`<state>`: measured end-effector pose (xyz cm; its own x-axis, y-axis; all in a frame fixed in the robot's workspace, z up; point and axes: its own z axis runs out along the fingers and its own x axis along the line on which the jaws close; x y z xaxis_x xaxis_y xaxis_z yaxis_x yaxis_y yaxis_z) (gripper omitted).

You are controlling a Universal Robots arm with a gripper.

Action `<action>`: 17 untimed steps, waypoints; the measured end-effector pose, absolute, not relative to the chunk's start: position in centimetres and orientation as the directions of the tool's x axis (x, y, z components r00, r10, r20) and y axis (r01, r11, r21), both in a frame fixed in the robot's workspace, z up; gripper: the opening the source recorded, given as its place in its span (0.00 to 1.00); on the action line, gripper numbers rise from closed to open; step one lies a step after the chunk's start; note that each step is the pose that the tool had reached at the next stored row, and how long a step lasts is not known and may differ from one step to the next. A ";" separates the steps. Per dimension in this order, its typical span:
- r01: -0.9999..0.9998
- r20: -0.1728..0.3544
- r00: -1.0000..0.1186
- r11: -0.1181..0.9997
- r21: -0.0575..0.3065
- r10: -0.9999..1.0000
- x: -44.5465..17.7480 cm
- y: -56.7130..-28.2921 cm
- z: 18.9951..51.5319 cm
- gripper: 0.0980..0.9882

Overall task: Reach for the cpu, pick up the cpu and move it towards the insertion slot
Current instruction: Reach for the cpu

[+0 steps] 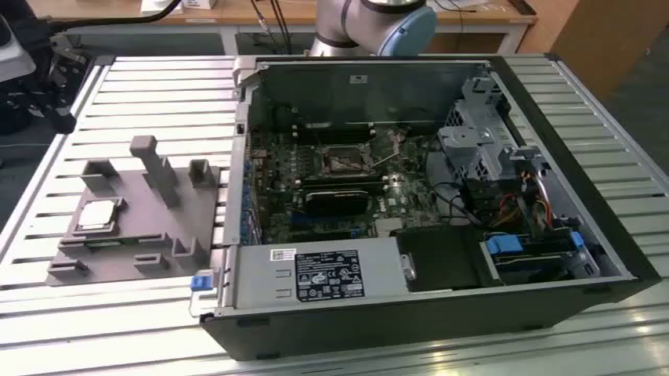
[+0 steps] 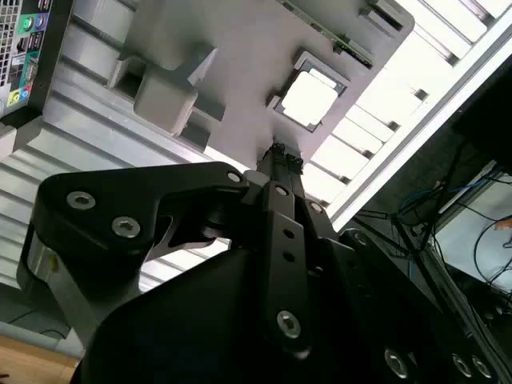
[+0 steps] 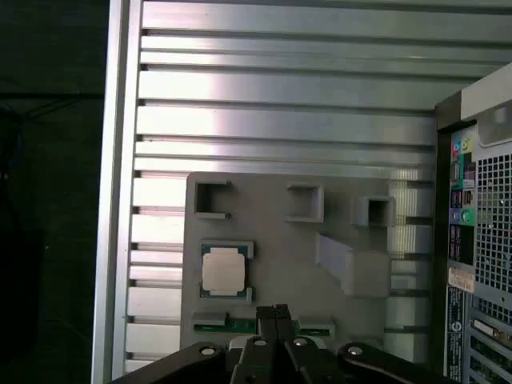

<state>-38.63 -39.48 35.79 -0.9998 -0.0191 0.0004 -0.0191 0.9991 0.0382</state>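
One slatted aluminium table (image 1: 136, 86) carries everything. Most of it is taken up by an open black computer case (image 1: 418, 325), lying on its side with the motherboard (image 1: 282, 157) facing up. The base of the arm (image 1: 371, 27) rises behind the case at the far edge of the table.

On the exterior view's left, just beside the case, lies a grey fixture plate (image 1: 125, 235) with several upright blocks (image 1: 157, 168) standing on it. Inside the case, a labelled metal box (image 1: 313, 274) fills the near corner, and a long black card (image 1: 337, 200) sits across the middle of the board.

The gripper (image 3: 274, 310) is black, and in both wrist views its two fingers are pressed together with nothing between them (the tips meet in a narrow point). It hangs by the far left corner of the fixture plate (image 3: 280, 264), and the tips point toward the plate (image 2: 240, 72) in the second wrist view, where the gripper (image 2: 278, 156) stands apart from the chip.

The insertion slot (image 1: 342, 160) is the square socket with a dark centre just behind the black card, and it is unfilled.

The cpu (image 1: 97, 214) lies flat in a shallow framed pocket on the fixture plate, silver top up, well apart from the slot. In the first wrist view the cpu (image 3: 222, 270) is near the fingertips but not touched; in the second wrist view the cpu (image 2: 310, 99) shows bright and square.
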 end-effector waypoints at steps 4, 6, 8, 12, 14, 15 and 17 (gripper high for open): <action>-0.019 0.000 -1.000 0.999 0.038 -0.019 -38.6 -39.5 35.8 0.01; -0.019 0.001 -1.000 0.999 0.038 -0.019 -38.6 -39.5 35.8 0.01; -0.019 0.000 -1.000 0.999 0.038 -0.019 -38.7 -39.5 35.8 0.01; -0.019 0.001 -1.000 0.999 0.038 -0.019 -39.1 -39.5 35.6 0.01; -0.020 0.001 -1.000 0.999 0.038 -0.020 -39.4 -39.6 35.5 0.01; -0.020 0.000 -1.000 0.999 0.038 -0.020 -39.5 -39.6 35.4 0.01; -0.020 0.000 -1.000 0.999 0.038 -0.020 -39.7 -39.7 35.2 0.01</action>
